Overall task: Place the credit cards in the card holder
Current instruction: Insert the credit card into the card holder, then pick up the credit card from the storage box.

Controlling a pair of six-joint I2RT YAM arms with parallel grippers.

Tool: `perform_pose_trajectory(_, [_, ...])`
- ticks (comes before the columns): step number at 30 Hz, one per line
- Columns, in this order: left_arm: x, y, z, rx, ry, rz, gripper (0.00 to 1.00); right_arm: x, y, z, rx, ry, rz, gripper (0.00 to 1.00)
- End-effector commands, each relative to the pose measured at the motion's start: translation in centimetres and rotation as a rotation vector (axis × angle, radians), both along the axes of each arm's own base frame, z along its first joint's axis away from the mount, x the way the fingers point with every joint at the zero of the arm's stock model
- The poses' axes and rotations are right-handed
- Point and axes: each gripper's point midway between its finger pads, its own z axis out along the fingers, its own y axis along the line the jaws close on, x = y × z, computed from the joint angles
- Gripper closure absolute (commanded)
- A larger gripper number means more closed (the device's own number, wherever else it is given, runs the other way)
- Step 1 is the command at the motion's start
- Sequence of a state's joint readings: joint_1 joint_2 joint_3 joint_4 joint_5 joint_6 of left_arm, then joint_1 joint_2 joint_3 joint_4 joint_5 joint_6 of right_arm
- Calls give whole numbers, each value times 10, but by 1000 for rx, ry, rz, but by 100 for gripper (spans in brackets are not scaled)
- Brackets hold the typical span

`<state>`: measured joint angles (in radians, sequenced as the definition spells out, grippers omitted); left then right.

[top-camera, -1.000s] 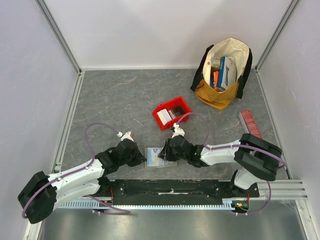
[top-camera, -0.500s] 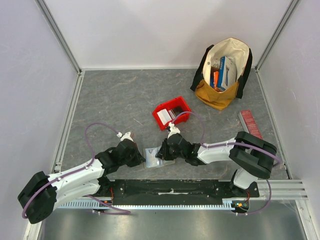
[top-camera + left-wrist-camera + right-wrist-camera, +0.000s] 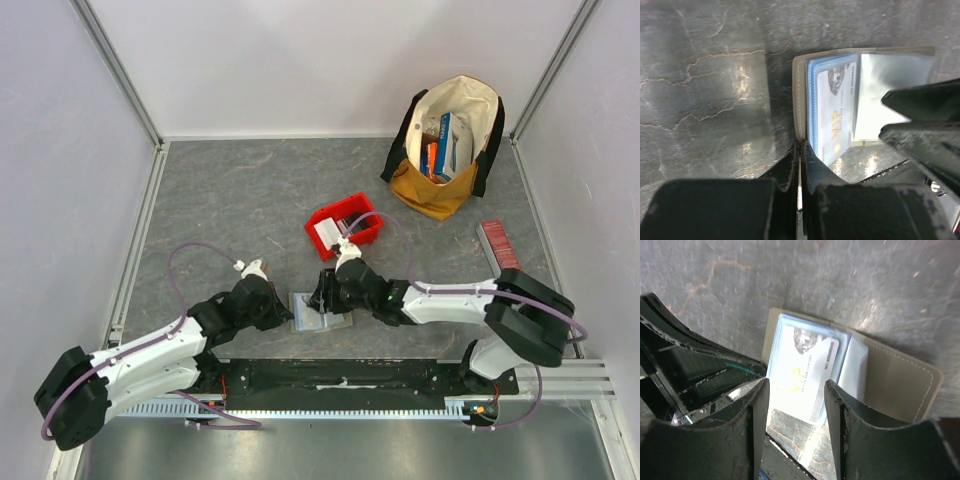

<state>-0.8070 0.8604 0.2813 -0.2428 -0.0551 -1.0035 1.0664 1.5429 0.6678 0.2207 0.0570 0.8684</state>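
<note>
Left gripper (image 3: 799,167) pinched shut on the cover edge of the holder (image 3: 799,100) — pinning it open and flat, I'd say. Right gripper (image 3: 796,390) hangs over the holder, jaws spread, gripping nothing. White card (image 3: 805,372) lies on the holder's sleeves — fully seated or not, can't tell.

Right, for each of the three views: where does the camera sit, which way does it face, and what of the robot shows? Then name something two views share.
Top external: above and behind the bases, looking down at the table; both arms show whole.
Left wrist: on the left arm, facing the open card holder; left fingers shut on its cover edge.
Right wrist: on the right arm, looking down at the card holder; right fingers apart.
Shared: both wrist views show the VIP card.
</note>
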Motion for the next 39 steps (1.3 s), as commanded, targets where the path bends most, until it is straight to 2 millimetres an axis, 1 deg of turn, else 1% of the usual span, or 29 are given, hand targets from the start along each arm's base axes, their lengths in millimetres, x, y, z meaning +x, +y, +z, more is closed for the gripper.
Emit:
perform_pose_trajectory(1, [18, -9, 33, -20, -104, -17, 98, 31, -17, 30, -42, -106, -54, 44])
perform_pose_trajectory(3, [21, -12, 40, -25, -118, -23, 98, 36, -24, 30, -65, -107, -64, 44])
perform_pose_trajectory(5, [22, -14, 45, -26, -125, -35, 98, 39, -26, 38, -51, -120, -67, 44])
perform_pose_trajectory(9, [24, -16, 48, -25, -129, -39, 98, 52, -26, 63, -26, -174, -63, 43])
perform_pose_trajectory(11, [24, -16, 48, -24, -128, -41, 98, 63, -28, 81, -19, -219, -69, 39])
perform_pose_trajectory(15, [24, -14, 44, -14, -125, -35, 98, 93, -41, 113, -18, -309, -100, 29])
perform_pose_trajectory(18, [23, -13, 42, -9, -121, -36, 98, 118, -49, 125, -21, -335, -101, 23])
perform_pose_trajectory(19, [23, -13, 41, -6, -119, -35, 98, 127, -56, 118, -48, -311, -101, 22])
perform_pose_trajectory(20, [24, -13, 42, -8, -122, -32, 98, 137, -58, 118, -54, -306, -100, 22])
perform_pose_trajectory(21, [23, -13, 42, -7, -121, -34, 98, 143, -56, 117, -48, -297, -74, 21])
perform_pose_trajectory(23, [24, -13, 43, -9, -125, -32, 98, 158, -61, 107, -64, -270, -75, 21])
perform_pose_trajectory(24, [25, -13, 44, -10, -128, -34, 98, 164, -60, 107, -55, -263, -66, 21])
perform_pose_trajectory(30, [25, -14, 48, -11, -140, -41, 98, 200, -56, 89, -56, -228, -19, 20])
perform_pose_trajectory(33, [25, -12, 47, -8, -138, -38, 98, 211, -51, 84, -48, -218, 4, 18])
perform_pose_trajectory(37, [25, -11, 48, -9, -144, -32, 98, 220, -44, 78, -51, -213, 19, 17])
perform_pose_trajectory(39, [24, -11, 48, -11, -146, -35, 98, 223, -41, 71, -55, -193, 30, 16])
